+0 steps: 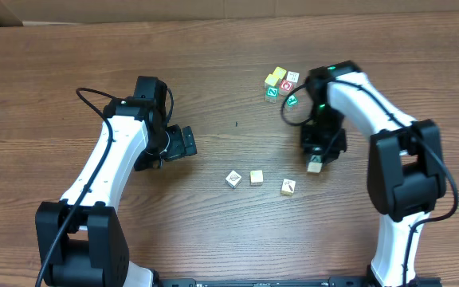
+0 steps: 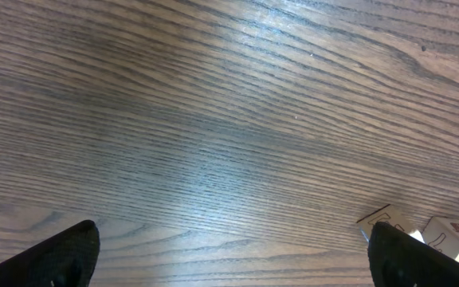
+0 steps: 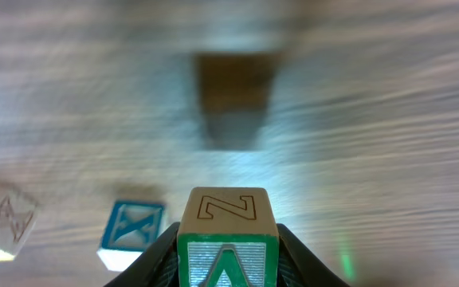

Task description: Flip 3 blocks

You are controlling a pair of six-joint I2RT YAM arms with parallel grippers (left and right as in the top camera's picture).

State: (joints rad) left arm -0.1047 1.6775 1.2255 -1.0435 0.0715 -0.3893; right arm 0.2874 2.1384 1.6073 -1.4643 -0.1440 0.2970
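One green-faced block is pinched in the right fingers.
Left fingers are wide open and empty; a row of three blocks sits mid-frame on the worktop.

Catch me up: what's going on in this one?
The right tool is shut on a green-lettered block, apparently holding it off the table, with its shadow on the wood beneath. A row of three blocks lies beside it, and a cluster of more sits farther back. The left tool hangs open over bare wood, holding nothing.
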